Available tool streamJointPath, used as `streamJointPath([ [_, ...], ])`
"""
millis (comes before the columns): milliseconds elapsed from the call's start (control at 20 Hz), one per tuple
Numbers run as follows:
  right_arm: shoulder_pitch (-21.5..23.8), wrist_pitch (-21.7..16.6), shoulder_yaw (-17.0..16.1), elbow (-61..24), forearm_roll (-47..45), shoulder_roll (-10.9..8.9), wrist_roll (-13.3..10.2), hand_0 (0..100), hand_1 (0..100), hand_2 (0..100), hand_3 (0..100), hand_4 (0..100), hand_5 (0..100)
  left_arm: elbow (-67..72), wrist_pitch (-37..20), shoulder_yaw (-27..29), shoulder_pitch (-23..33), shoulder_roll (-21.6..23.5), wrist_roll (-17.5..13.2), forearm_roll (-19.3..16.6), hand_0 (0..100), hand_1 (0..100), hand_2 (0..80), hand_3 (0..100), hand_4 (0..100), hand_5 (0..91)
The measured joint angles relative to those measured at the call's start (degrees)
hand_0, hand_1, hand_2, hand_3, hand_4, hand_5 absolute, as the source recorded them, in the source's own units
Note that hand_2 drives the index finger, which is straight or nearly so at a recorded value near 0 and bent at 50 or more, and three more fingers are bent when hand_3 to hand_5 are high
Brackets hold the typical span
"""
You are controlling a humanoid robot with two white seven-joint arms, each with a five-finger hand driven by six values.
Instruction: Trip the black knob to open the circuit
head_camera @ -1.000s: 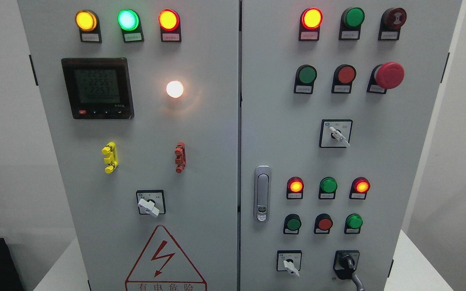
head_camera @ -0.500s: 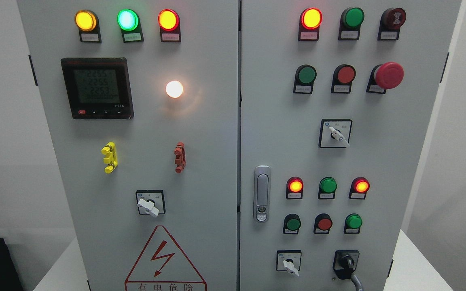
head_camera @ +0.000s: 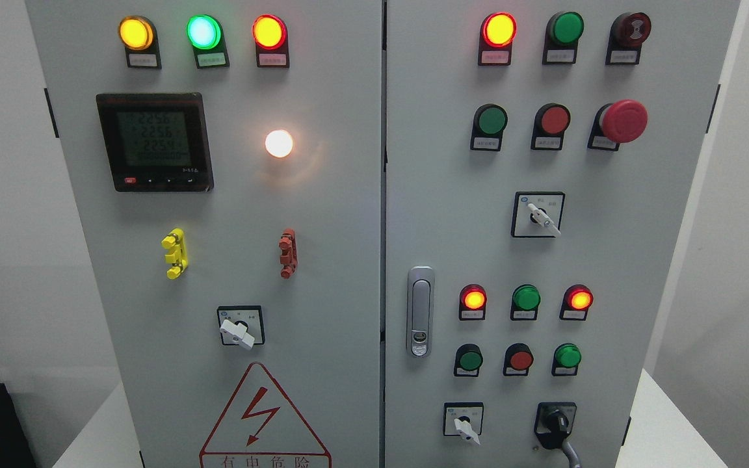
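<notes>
A: The black knob point(head_camera: 556, 421) is being shown at the lower right corner of the right-hand door point(head_camera: 608, 260) of the grey control cabinet, just right of a white selector switch point(head_camera: 463, 422); a grey cable point(head_camera: 569, 454) is being seen leaving below it.

B: Is anything being gripped by the fingers?

A: That cannot be told; neither hand is being caught in the head view.

B: Which lamps are being lit?

A: A yellow lamp point(head_camera: 135, 33), a green lamp point(head_camera: 203, 32) and a red lamp point(head_camera: 268, 32) are being lit along the top of the left door, and a white lamp point(head_camera: 279, 143) is glowing beside the digital meter point(head_camera: 154, 141). A red mushroom button point(head_camera: 623, 121) is being displayed on the right door, above the black knob and well apart from it.
</notes>
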Motion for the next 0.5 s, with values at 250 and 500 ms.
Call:
streamJointPath([
  [250, -0.1, 0.0, 0.2, 0.0, 0.0, -0.01, -0.1, 0, 5, 4, 100, 100, 96, 0.0, 0.0, 0.0, 0.0, 0.0, 0.0, 0.0, 12, 39, 0.0, 0, 0, 0.0],
  [500, -0.1, 0.1, 0.3, 0.0, -0.1, -0.01, -0.2, 0, 5, 4, 100, 100, 96, 0.0, 0.0, 0.0, 0.0, 0.0, 0.0, 0.0, 12, 39, 0.0, 0, 0, 0.0],
])
